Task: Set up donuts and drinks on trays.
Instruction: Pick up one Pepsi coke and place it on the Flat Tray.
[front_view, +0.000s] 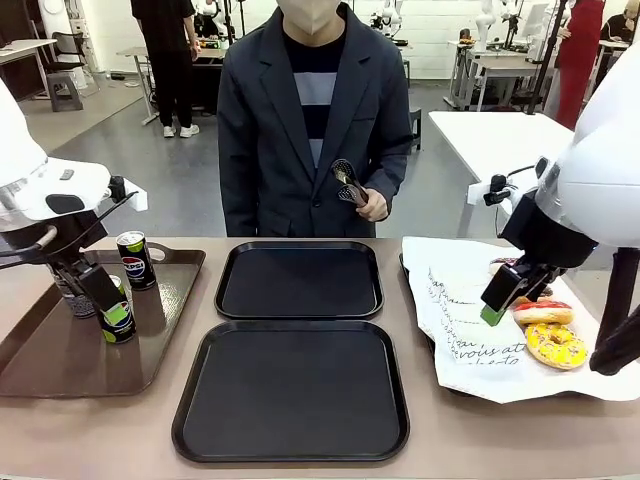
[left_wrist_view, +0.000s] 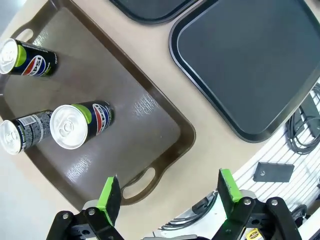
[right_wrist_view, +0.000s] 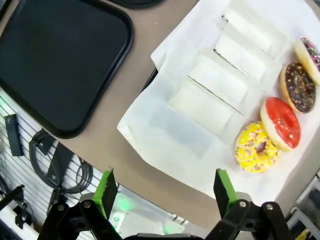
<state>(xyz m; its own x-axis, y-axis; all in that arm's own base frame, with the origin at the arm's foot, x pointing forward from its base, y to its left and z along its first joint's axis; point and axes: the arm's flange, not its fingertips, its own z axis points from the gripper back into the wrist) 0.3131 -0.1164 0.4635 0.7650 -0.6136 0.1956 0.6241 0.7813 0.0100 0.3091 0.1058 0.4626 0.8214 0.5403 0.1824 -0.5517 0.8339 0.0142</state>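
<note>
Where the brown handled tray lies at the left of the bench, two Pepsi cans and a grey patterned can are stood on it, the left jaws held released above. Two black trays are set mid-bench. Rightward, ring donuts are laid on white paper, the right jaws spread above them, grasping nothing.

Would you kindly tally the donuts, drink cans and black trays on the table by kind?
Donuts: 4
Cans: 3
Black trays: 2
Total: 9
</note>
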